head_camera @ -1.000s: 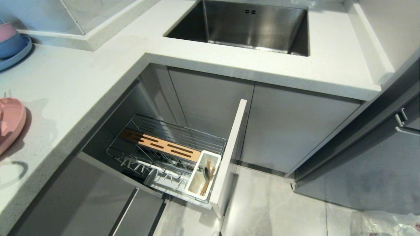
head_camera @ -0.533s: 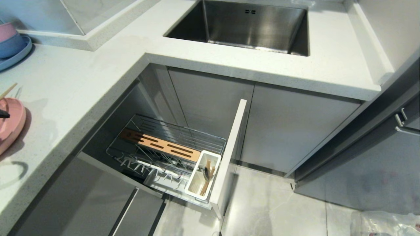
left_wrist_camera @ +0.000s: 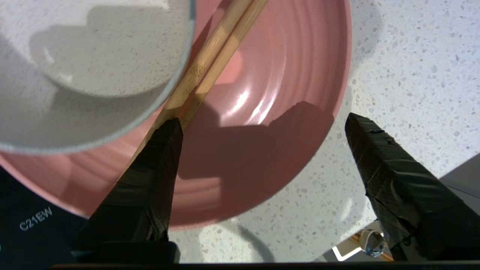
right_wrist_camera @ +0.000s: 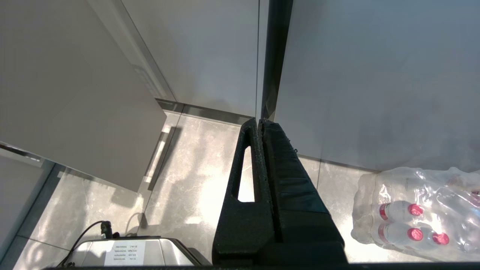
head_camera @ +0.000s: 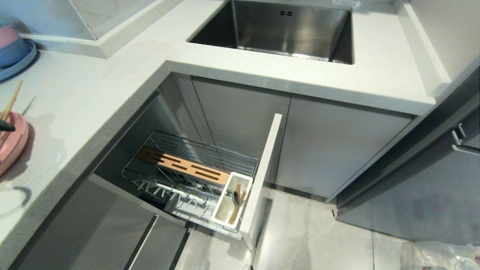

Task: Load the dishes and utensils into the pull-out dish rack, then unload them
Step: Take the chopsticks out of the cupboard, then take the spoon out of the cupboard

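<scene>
Here, at the far left edge of the head view, you see the salmon-pink plate (head_camera: pixel 13 148) lying flat on the pale speckled worktop (head_camera: pixel 86 101), with only its right part in frame. In the left wrist view the plate (left_wrist_camera: pixel 285 75) is glossy, with faint concentric rings, and the cream-white bowl (left_wrist_camera: pixel 90 63) sits on it, plain and round. A pair of light wooden chopsticks (left_wrist_camera: pixel 210 63) lies side by side across the plate, close beside the bowl's rim; in the head view their ends (head_camera: pixel 10 101) stick up over the plate's edge.

Your left gripper (left_wrist_camera: pixel 262 125) hangs above the plate with its jaws wide apart and nothing between them; one black fingertip (left_wrist_camera: pixel 167 131) is right at the chopsticks, though you cannot tell whether it touches them.

Lower centre of the head view, the pull-out dish rack (head_camera: pixel 195 176) stands drawn out of the cabinet: chrome wire basket, slotted wood strip, pale grey front panel. Its white utensil cup (head_camera: pixel 232 204) holds more wooden sticks and a dark-bowled spoon (head_camera: pixel 236 197), upright.

Your right gripper (right_wrist_camera: pixel 260 123), jaws pressed together, points out level, with the floor (right_wrist_camera: pixel 180 195) and a pack of bottles (right_wrist_camera: pixel 416 213) in view beyond it.

At upper left, stacked pink and blue bowls (head_camera: pixel 11 47) rest on a blue plate (head_camera: pixel 20 63). The steel sink (head_camera: pixel 285 30) is at top centre.
</scene>
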Tool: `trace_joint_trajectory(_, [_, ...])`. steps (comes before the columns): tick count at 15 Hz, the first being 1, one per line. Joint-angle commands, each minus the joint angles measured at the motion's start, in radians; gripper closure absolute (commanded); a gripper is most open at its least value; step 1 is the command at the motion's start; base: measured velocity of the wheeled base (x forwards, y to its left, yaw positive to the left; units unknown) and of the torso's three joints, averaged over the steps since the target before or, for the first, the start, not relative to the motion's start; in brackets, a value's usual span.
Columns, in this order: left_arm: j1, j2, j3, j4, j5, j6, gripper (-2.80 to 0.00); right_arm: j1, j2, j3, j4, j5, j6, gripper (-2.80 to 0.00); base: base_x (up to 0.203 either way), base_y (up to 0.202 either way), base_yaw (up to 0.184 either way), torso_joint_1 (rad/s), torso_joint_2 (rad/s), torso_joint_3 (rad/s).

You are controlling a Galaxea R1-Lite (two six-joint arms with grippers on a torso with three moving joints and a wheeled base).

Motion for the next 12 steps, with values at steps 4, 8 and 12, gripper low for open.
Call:
trace_joint_trajectory(4, [-0.018, -0.071, 0.010, 0.004, -0.009, -0.019, -2.80, 0.001, 0.001, 0.002, 0.000, 0.000, 0.000, 0.00, 0.000, 0.000, 0.000, 0.000, 0.00, 0.000])
trace_joint_trajectory(8, [-0.056, -0.155, 0.017, 0.000, -0.017, -0.019, 0.00, -0.001, 0.001, 0.002, 0.000, 0.000, 0.001, 0.00, 0.000, 0.000, 0.000, 0.000, 0.00, 0.000])
trace_joint_trajectory(12, [-0.095, -0.233, -0.035, -0.006, -0.007, -0.015, 0.00, -0.001, 0.001, 0.002, 0.000, 0.000, 0.001, 0.00, 0.000, 0.000, 0.000, 0.000, 0.00, 0.000])
